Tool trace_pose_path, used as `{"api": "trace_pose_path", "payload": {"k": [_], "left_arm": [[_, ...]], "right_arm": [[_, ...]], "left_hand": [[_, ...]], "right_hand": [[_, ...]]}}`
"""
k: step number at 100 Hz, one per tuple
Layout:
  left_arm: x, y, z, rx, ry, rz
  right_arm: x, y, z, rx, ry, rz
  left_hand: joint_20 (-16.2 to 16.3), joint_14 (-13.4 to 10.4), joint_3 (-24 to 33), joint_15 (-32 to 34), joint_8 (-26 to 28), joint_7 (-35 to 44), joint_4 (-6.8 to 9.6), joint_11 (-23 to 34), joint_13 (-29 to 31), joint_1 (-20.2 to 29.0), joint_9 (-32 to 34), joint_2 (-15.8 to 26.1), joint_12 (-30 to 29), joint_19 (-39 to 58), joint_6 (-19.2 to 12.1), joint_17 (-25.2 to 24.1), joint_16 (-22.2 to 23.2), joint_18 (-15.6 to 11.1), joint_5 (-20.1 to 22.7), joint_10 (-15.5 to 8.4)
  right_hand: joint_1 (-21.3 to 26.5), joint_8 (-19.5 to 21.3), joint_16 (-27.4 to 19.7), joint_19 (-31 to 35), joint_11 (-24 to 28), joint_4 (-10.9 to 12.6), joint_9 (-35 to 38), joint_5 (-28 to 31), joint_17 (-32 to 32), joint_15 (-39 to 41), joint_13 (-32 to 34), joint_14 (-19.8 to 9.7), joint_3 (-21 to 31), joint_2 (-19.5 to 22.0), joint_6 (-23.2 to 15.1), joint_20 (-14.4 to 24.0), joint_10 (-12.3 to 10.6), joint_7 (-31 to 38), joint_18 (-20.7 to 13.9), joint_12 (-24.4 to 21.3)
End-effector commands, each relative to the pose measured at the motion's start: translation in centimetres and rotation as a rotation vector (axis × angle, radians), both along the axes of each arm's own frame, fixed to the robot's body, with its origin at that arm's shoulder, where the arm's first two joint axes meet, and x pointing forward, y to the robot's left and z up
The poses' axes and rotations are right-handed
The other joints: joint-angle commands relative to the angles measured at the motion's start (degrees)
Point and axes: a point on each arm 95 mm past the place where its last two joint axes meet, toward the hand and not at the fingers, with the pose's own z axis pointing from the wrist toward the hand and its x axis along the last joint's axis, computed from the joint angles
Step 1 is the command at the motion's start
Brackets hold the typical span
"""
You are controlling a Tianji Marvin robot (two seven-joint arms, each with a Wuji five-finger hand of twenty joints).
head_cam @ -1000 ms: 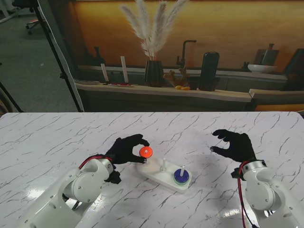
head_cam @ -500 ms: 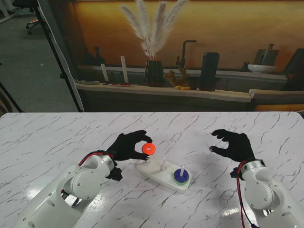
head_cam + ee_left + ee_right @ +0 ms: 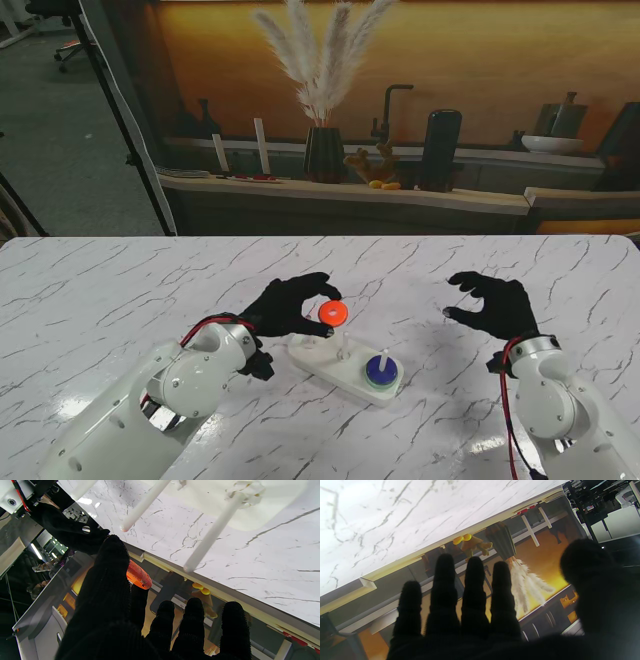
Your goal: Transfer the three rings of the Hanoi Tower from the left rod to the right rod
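Observation:
My left hand (image 3: pixel 288 306) pinches the orange ring (image 3: pixel 332 313) between thumb and forefinger, in the air over the white Hanoi base (image 3: pixel 325 367), roughly above the middle rod (image 3: pixel 344 346). In the left wrist view the orange ring (image 3: pixel 138 575) shows behind the thumb, close to two bare white rods (image 3: pixel 212 533). The right rod (image 3: pixel 384 359) carries a blue ring (image 3: pixel 380 371) on a green one. My right hand (image 3: pixel 494 304) hovers open to the right of the tower, holding nothing; its fingers (image 3: pixel 475 592) point past the table edge.
The white marble table (image 3: pixel 100 300) stretches around the tower. Beyond its far edge stands a shelf with a dark vase of pampas grass (image 3: pixel 322 150) and bottles.
My left hand has carried the orange ring to the right, from over the left rod to around the middle rod. The right hand has barely moved.

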Motion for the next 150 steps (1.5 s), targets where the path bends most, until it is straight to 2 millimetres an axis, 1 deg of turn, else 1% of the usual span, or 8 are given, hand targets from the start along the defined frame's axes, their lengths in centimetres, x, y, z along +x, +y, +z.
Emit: {"api": "trace_pose_path", "payload": {"k": [1, 43, 88, 125, 150], "left_arm": [[-0.4, -1.1, 0.0, -0.025, 0.006, -0.042], [-1.2, -4.2, -0.3, -0.059, 0.045, -0.135], [-2.1, -6.7, -1.3, -0.076, 0.087, -0.21], [-2.3, -7.3, -1.6, -0.069, 0.099, -0.236], [-2.1, -7.3, -2.2, -0.059, 0.12, -0.238]], "right_arm": [[-0.1, 0.1, -0.3, 0.005, 0.008, -0.006], [0.2, -0.4, -0.8, -0.018, 0.023, -0.015], [0.5, -1.1, -0.7, -0.039, 0.024, -0.027], [0.4, -1.3, -0.8, -0.04, 0.031, -0.033], [0.4, -1.4, -0.8, -0.037, 0.031, -0.035]], "left_hand": [[-0.15, -0.25, 0.75, 0.02, 2.13, 4.3, 0.03, 0.14, 0.78, 2.93, 0.43, 3.16, 0.35, 0.82, -1.7, -0.85, -0.63, 0.14, 4.0, -1.11], [-0.14, -0.35, 0.71, -0.12, 2.17, 4.17, 0.03, 0.05, 0.65, 3.01, 0.34, 3.32, 0.32, 0.81, -1.54, -0.84, -0.69, 0.14, 3.99, -1.03], [-0.14, -0.54, 0.67, -0.04, 2.27, 4.31, 0.04, -0.11, 0.5, 3.02, -0.25, 3.27, 0.26, 0.81, -1.52, -0.84, -0.57, 0.14, 3.94, -0.87], [-0.13, -0.61, 0.68, -0.03, 2.19, 4.3, 0.03, -0.12, 0.55, 2.99, -0.25, 3.31, 0.27, 0.81, -1.51, -0.84, -0.53, 0.14, 3.85, -0.87], [-0.13, -0.55, 0.68, -0.05, 2.15, 4.28, 0.06, -0.14, 0.47, 2.94, -0.31, 3.28, 0.27, 0.81, -1.42, -0.84, -0.52, 0.14, 3.89, -0.91]], "right_hand": [[-0.35, -0.77, 0.69, 0.71, 0.59, 1.73, -0.14, 0.76, -0.23, 0.46, 0.26, -0.46, 0.78, -1.07, 0.11, 0.67, -0.43, 0.6, 16.31, 0.2], [-0.42, -0.72, 0.69, 0.7, 0.66, 1.63, -0.21, 0.95, -0.19, 0.52, 0.28, -0.52, 1.1, -1.31, 0.07, 0.68, -0.58, 0.82, 16.28, 0.19], [-0.37, -0.73, 0.67, 0.72, 0.78, 1.57, -0.08, 0.94, -0.14, 0.55, 0.34, -0.52, 1.34, -1.38, 0.07, 0.68, -0.64, 0.92, 16.24, 0.19], [-0.33, -0.75, 0.66, 0.68, 0.8, 1.55, -0.13, 1.01, -0.18, 0.59, 0.34, -0.57, 1.43, -1.46, 0.08, 0.63, -0.64, 1.0, 16.22, 0.16], [-0.33, -0.76, 0.66, 0.75, 0.82, 1.55, -0.12, 1.08, -0.1, 0.63, 0.39, -0.57, 1.47, -1.44, -0.05, 0.65, -0.7, 1.07, 16.25, 0.15]]}}
